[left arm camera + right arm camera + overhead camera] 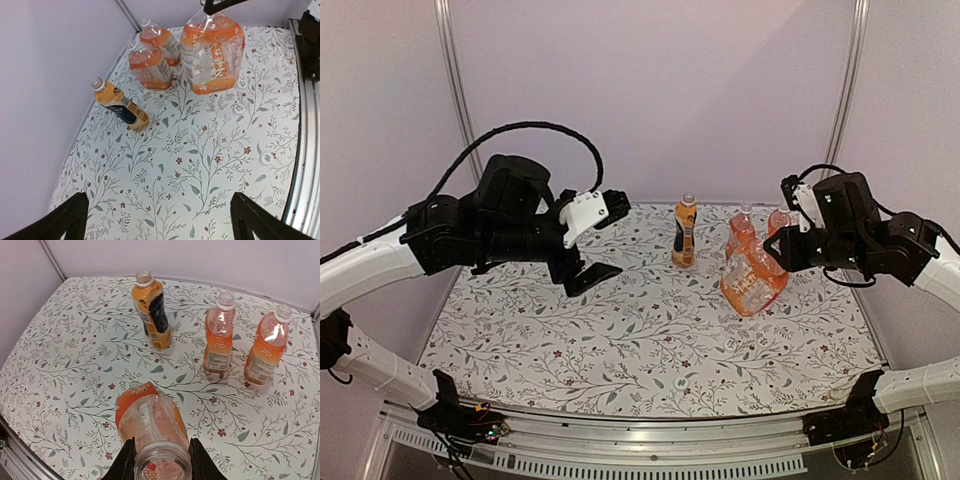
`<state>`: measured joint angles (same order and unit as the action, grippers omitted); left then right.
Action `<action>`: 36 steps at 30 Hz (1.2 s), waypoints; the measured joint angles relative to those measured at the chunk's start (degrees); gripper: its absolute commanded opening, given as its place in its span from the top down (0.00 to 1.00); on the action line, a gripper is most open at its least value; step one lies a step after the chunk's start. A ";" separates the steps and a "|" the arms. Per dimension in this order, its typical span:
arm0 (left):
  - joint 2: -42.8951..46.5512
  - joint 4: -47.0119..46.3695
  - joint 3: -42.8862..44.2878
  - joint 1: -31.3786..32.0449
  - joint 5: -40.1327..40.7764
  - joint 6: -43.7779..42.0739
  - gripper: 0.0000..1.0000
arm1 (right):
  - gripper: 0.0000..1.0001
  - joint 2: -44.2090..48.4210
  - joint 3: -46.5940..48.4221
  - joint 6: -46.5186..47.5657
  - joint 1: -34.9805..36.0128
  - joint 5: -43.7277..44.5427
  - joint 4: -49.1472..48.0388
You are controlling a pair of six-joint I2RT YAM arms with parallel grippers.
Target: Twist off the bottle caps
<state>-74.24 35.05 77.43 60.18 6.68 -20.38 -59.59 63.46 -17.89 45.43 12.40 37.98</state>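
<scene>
My right gripper [780, 248] is shut on the neck of a squat orange-label bottle [752, 280] and holds it tilted over the mat. In the right wrist view its mouth [162, 466] is open, with no cap, between the fingers [125, 462]. The tall dark-label bottle [685, 232] and two more squat bottles [741, 230] [778, 221] stand upright at the back. Their tops look uncapped. Three white caps lie loose on the mat in the left wrist view [239, 109] [223, 141] [265, 159]. My left gripper [592, 248] is open and empty, high above the mat's left half.
The floral mat [620, 330] covers the table. White walls with metal corner posts [455, 90] close the back and sides. A metal rail [650, 425] runs along the near edge. One loose cap shows near the front edge [657, 383].
</scene>
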 measured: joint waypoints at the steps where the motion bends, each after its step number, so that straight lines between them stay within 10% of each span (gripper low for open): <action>1: 1.05 -0.85 -1.73 -0.31 1.46 -0.09 0.01 | 1.00 0.00 0.57 -1.22 -0.44 3.63 3.28; 11: 11.61 -6.01 -15.02 -7.04 7.74 0.33 0.01 | 1.00 0.59 1.16 -7.04 -17.44 21.77 21.16; 20: 18.32 -8.35 -23.54 -16.87 7.74 5.55 0.00 | 1.00 -8.15 6.60 0.42 -37.53 17.25 15.67; 36: 27.82 -9.22 -35.23 -35.12 1.55 15.63 0.01 | 1.00 -22.71 12.31 5.11 -47.19 7.74 6.95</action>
<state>-46.41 25.82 42.19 25.06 8.23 -4.75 -82.30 75.77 -12.78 -1.76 20.14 44.93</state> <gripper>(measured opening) 0.995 0.285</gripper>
